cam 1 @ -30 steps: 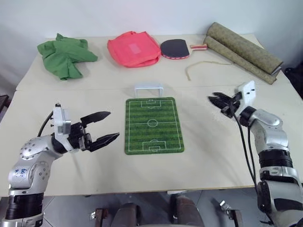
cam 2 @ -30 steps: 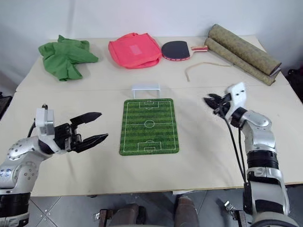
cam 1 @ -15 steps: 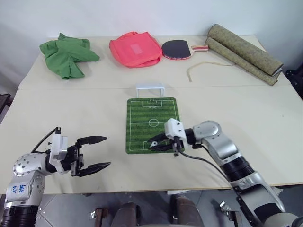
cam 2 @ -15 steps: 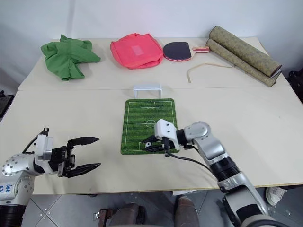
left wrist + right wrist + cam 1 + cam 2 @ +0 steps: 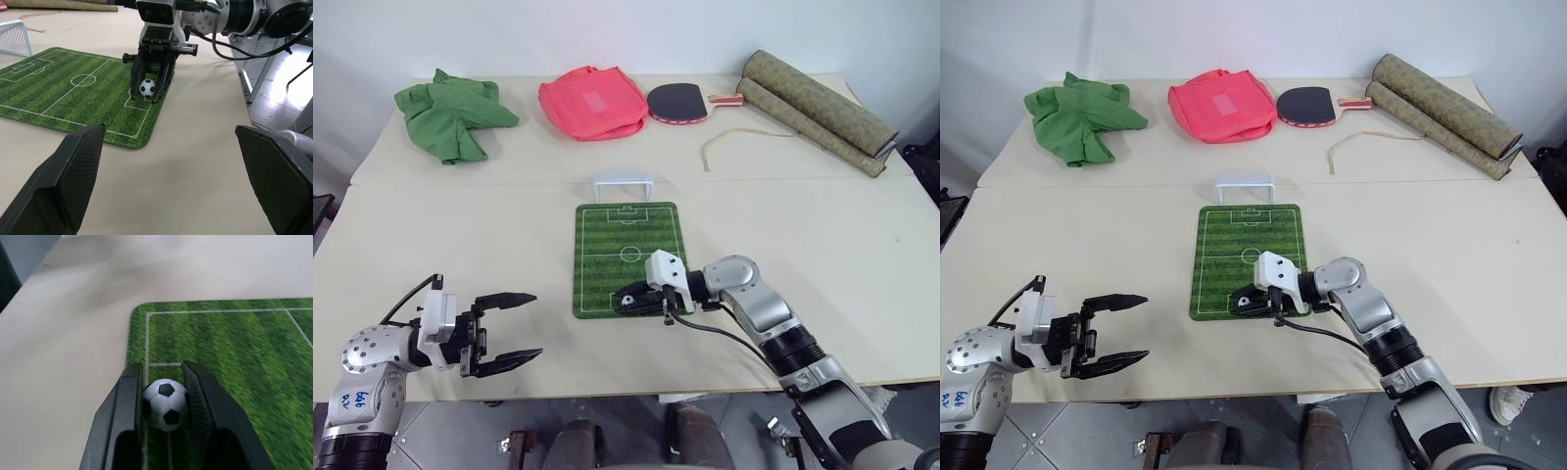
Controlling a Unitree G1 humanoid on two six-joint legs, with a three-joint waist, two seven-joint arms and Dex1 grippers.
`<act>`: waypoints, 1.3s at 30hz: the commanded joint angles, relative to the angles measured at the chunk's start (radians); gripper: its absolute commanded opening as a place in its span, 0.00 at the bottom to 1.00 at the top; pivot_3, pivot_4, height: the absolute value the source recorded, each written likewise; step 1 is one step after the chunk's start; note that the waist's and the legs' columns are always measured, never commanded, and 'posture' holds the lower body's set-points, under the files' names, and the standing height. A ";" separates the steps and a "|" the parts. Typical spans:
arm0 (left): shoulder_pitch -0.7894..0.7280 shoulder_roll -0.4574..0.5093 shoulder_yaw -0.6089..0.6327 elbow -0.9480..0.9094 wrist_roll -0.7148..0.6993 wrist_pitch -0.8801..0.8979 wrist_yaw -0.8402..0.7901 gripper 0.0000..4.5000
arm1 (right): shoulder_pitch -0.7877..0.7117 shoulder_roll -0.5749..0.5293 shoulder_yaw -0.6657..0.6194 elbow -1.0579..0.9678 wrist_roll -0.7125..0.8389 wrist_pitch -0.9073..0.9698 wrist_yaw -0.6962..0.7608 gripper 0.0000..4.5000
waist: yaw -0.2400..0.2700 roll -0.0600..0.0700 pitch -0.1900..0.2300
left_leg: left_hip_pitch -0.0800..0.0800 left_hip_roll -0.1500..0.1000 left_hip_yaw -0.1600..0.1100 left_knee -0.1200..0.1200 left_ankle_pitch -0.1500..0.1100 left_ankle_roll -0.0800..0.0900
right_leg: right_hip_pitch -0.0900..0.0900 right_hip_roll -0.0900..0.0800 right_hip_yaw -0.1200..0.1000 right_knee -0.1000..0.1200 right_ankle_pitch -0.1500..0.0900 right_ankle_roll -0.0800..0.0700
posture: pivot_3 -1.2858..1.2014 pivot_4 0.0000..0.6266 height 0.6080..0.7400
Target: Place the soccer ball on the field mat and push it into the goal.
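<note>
The desk [image 5: 509, 235] carries the field mat [image 5: 628, 258] at its middle, and I'll place everything else from that mat. Beyond its far short edge stands the little white goal [image 5: 624, 185], just clear of the turf; well beyond that lie a green garment [image 5: 450, 116], a red bag [image 5: 593, 101], a table-tennis paddle [image 5: 677, 100] and a rolled mat [image 5: 818, 108]. The right claw [image 5: 628, 300] sits low over the mat's near end, by the near penalty box, its two fingers pinching the soccer ball [image 5: 147, 87], which looks to be at or just above the turf. So the carry seems nearly done: the ball has reached the mat but is not let go, and the whole push up the pitch into the goal is left. The left claw [image 5: 509, 330] hangs spread wide and empty off the mat's near-left corner, over the desk's front edge. A second ago the right claw was out past the mat's right side and higher; it has since swung in onto the mat, while the left claw has sunk a little lower and nearer.
</note>
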 commanded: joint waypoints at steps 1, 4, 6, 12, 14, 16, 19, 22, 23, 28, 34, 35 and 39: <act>0.003 0.010 0.021 -0.009 0.000 -0.017 -0.001 1.00 | -0.010 0.011 -0.016 0.027 0.000 -0.044 0.001 0.18 | -0.001 0.000 0.000 | 0.000 0.000 0.000 0.000 0.000 0.000 | 0.000 0.000 0.000 0.000 0.000 0.000 | 0.52 0.24 1.00; 0.009 0.006 0.022 -0.015 -0.002 -0.016 0.006 1.00 | -0.011 0.031 -0.032 0.045 0.016 -0.056 -0.008 0.26 | -0.001 0.000 0.000 | 0.000 0.000 0.000 0.000 0.000 0.000 | 0.000 0.000 0.000 0.000 0.000 0.000 | 0.52 0.24 1.00; 0.015 0.006 0.023 -0.019 -0.004 -0.015 0.009 1.00 | -0.010 0.028 -0.033 0.052 0.015 -0.044 -0.003 0.37 | -0.001 0.000 0.000 | 0.000 0.000 0.000 0.000 0.000 0.000 | 0.000 0.000 0.000 0.000 0.000 0.000 | 0.52 0.24 1.00; 0.005 0.008 0.025 -0.007 -0.005 -0.014 0.014 1.00 | -0.025 0.029 -0.041 0.091 -0.003 -0.094 -0.007 0.77 | -0.001 0.000 0.000 | 0.000 0.000 0.000 0.000 0.000 0.000 | 0.000 0.000 0.000 0.001 0.000 0.000 | 0.52 0.24 1.00; 0.004 0.006 0.025 -0.005 -0.005 -0.015 0.017 1.00 | -0.029 0.031 -0.046 0.099 0.001 -0.104 -0.005 0.93 | -0.001 0.000 0.000 | 0.000 0.000 0.000 0.001 0.000 0.000 | 0.000 0.000 0.000 0.001 0.000 0.000 | 0.52 0.24 1.00; 0.002 0.005 0.025 -0.004 -0.004 -0.016 0.019 1.00 | -0.032 0.031 -0.050 0.104 0.003 -0.106 -0.003 1.00 | -0.002 0.000 0.000 | 0.000 0.000 0.000 0.001 0.000 0.000 | 0.000 0.000 0.000 0.001 0.000 0.000 | 0.52 0.24 1.00; 0.002 0.003 0.023 -0.001 -0.005 -0.018 0.021 1.00 | -0.035 0.029 -0.054 0.113 0.002 -0.114 0.000 1.00 | -0.002 0.000 0.000 | 0.000 0.000 0.000 0.001 0.000 0.000 | 0.000 0.000 0.000 0.001 0.000 0.000 | 0.52 0.24 1.00; 0.003 0.001 0.022 0.005 -0.003 -0.023 0.020 1.00 | -0.024 0.022 -0.076 0.067 0.054 -0.095 0.040 1.00 | -0.001 0.000 0.000 | 0.000 0.000 0.000 0.001 0.000 0.000 | 0.000 0.000 0.000 0.001 0.000 0.000 | 0.52 0.24 1.00; 0.005 0.001 0.023 0.008 -0.003 -0.026 0.017 1.00 | -0.018 0.018 -0.087 0.033 0.084 -0.074 0.056 1.00 | -0.001 0.000 0.000 | 0.000 0.000 0.000 0.001 0.000 0.000 | 0.000 0.000 0.000 0.001 0.000 0.000 | 0.52 0.24 1.00; 0.009 0.011 0.041 0.036 -0.009 -0.038 0.002 1.00 | 0.019 -0.021 -0.124 -0.139 0.184 0.010 0.106 1.00 | 0.000 0.000 0.000 | 0.000 0.000 0.000 0.001 0.000 0.000 | 0.000 0.000 0.000 0.001 0.000 0.000 | 0.52 0.24 1.00; 0.014 0.005 0.081 0.140 -0.007 -0.073 -0.012 1.00 | 0.150 -0.077 -0.063 -0.312 0.139 0.024 0.070 1.00 | 0.003 0.000 0.000 | 0.000 0.000 0.000 0.000 0.000 0.000 | 0.000 0.000 0.000 0.001 0.000 0.000 | 0.52 0.24 1.00; 0.016 -0.002 0.092 0.150 -0.014 -0.078 -0.009 1.00 | 0.177 -0.071 -0.054 -0.317 0.111 0.004 0.039 0.96 | 0.003 0.000 0.000 | 0.000 0.000 0.000 0.000 0.000 0.000 | 0.000 0.000 0.000 0.001 0.000 0.000 | 0.52 0.24 1.00; 0.043 -0.007 0.114 0.149 -0.029 -0.080 -0.020 1.00 | 0.280 -0.078 -0.047 -0.361 0.088 -0.062 0.003 0.73 | 0.003 0.000 0.000 | 0.001 0.000 0.001 0.001 0.000 0.000 | 0.000 0.000 0.001 0.001 0.000 0.000 | 0.52 0.24 1.00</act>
